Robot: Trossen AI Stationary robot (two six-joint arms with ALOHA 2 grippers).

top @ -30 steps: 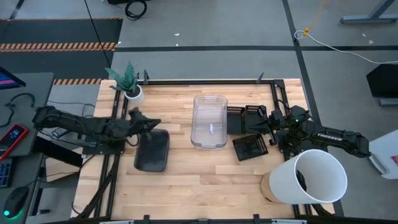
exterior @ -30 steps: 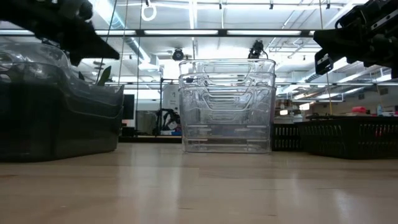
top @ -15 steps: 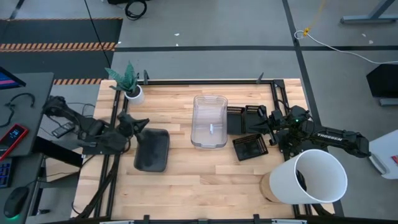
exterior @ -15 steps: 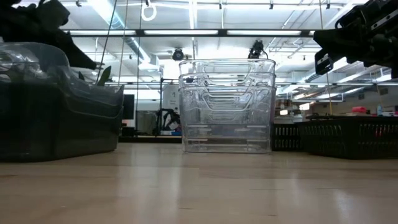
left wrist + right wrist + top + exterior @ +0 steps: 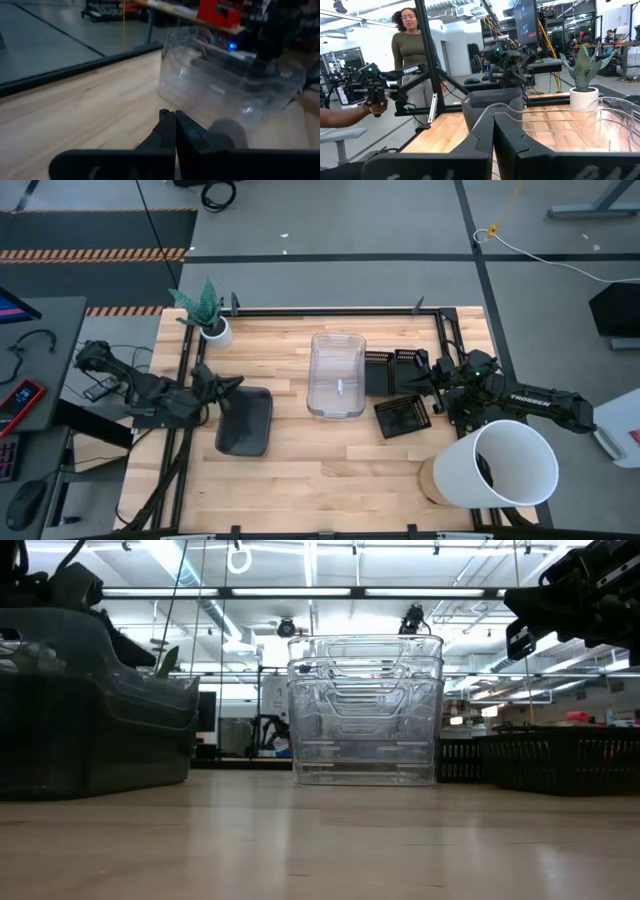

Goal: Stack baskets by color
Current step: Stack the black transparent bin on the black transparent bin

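Note:
A stack of clear baskets [image 5: 337,373] stands mid-table on its base [image 5: 365,710]. Left of it sits a smoky dark grey basket [image 5: 246,421] [image 5: 90,710]. Black slotted baskets [image 5: 390,370] stand right of the clear stack, and one more [image 5: 403,417] sits askew nearer the front. My left gripper [image 5: 236,380] [image 5: 175,117] is shut and holds nothing; it hovers by the grey basket's far left corner. My right gripper [image 5: 424,377] [image 5: 493,125] is shut with nothing in it and hangs above the black baskets.
A big white bucket [image 5: 508,465] stands at the front right corner. A small white plant pot [image 5: 213,330] sits at the far left corner. A dark frame rail [image 5: 330,310] runs along the table's far edge. A person [image 5: 412,55] stands beyond the table's left side.
My left gripper has drawn back toward the table's left edge and sunk a little, rolling slightly as it went, and it has stayed shut. The baskets have not moved.

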